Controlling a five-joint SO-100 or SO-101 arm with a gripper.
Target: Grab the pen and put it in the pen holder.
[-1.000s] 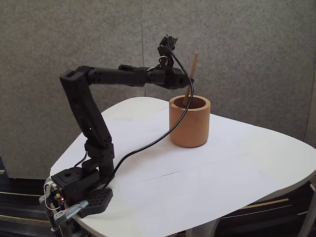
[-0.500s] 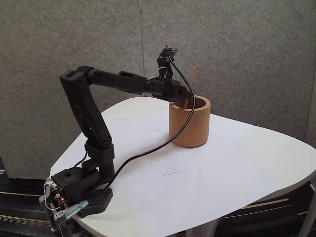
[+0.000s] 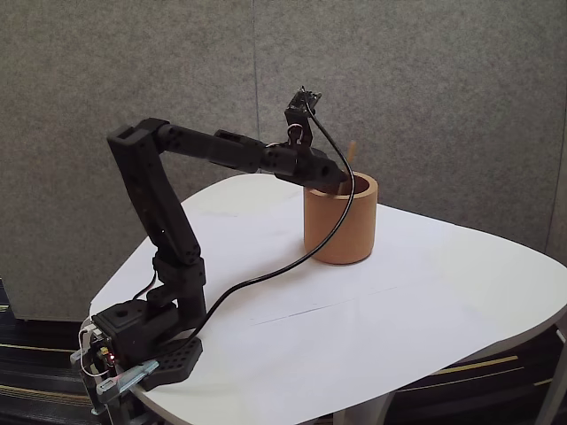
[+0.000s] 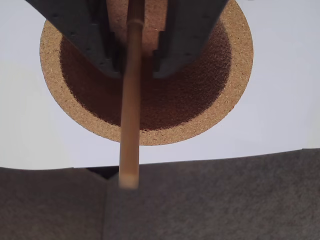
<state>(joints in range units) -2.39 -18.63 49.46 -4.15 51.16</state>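
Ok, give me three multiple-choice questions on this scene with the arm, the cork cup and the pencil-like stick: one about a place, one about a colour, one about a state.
1. Where is the lower end of the wooden stick?
A. Flat on the table
B. Down inside the cork pen holder
C. On the floor

2. What colour is the table top?
A. White
B. Green
C. Black

3. How does the pincer stand?
A. Wide open, away from the stick
B. Fingers on either side of the stick, over the holder's mouth
C. Clamped on the holder's rim

Answers:
1 B: the wrist view shows the stick running down into the holder's dark inside.
2 A: the fixed view shows a white surface.
3 B: the wrist view shows a finger on each side of the stick above the opening.
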